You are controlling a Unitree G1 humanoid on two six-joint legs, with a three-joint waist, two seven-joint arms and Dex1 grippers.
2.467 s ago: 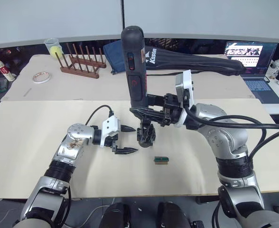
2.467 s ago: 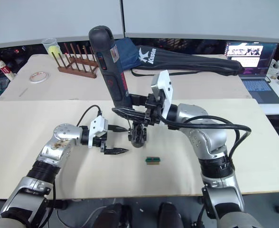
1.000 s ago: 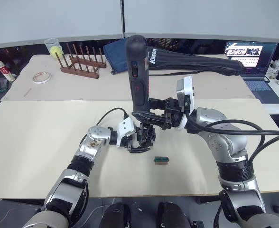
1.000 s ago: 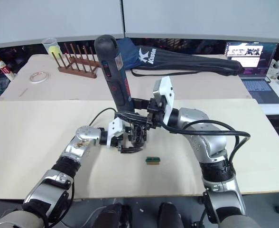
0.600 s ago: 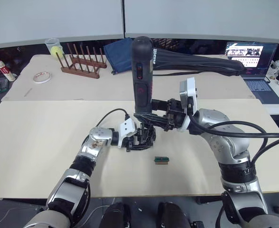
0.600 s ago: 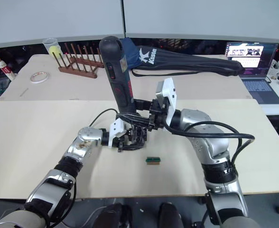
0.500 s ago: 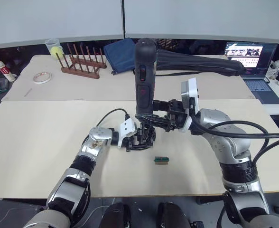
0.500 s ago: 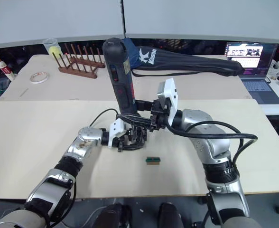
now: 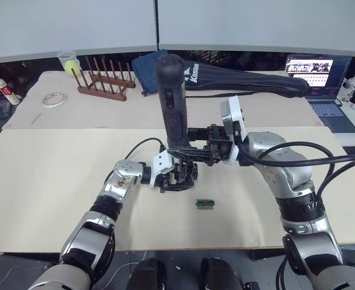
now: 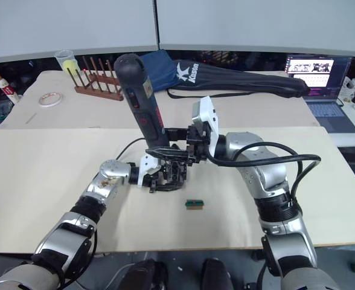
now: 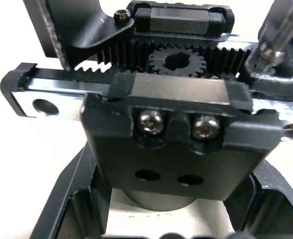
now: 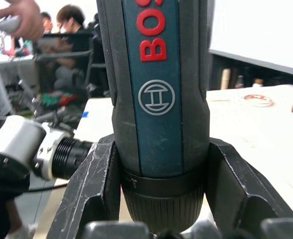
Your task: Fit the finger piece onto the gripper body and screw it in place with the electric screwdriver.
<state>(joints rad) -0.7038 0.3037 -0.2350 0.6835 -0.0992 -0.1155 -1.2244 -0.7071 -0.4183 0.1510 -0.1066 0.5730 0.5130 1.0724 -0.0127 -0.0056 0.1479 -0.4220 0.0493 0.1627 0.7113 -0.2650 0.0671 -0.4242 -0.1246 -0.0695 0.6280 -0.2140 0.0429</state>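
Observation:
The electric screwdriver [image 9: 171, 103] stands nearly upright over the table's middle, top leaning left, with my right gripper [image 9: 186, 152] shut around its lower barrel [image 12: 159, 99]. Its metal bit [image 11: 277, 22] comes down onto one end of the gripper body [image 9: 182, 174], close to a screw head. The gripper body [image 11: 176, 144], black with a toothed rack, a gear and two screws on a front block, rests on the table. My left gripper [image 9: 170, 180] is shut on its base, one finger [image 11: 69, 204] on each side. I cannot pick out the finger piece as a separate part.
A small green block [image 9: 205, 203] lies on the table just in front of the gripper body. At the back are a long black bag [image 9: 250, 78], a laptop [image 9: 322, 78], a wooden rack [image 9: 105, 81], a tape roll [image 9: 54, 98] and a cup [image 9: 69, 59].
The screwdriver and my right gripper have come down slightly. My left gripper has moved over to the gripper body and closed on it.

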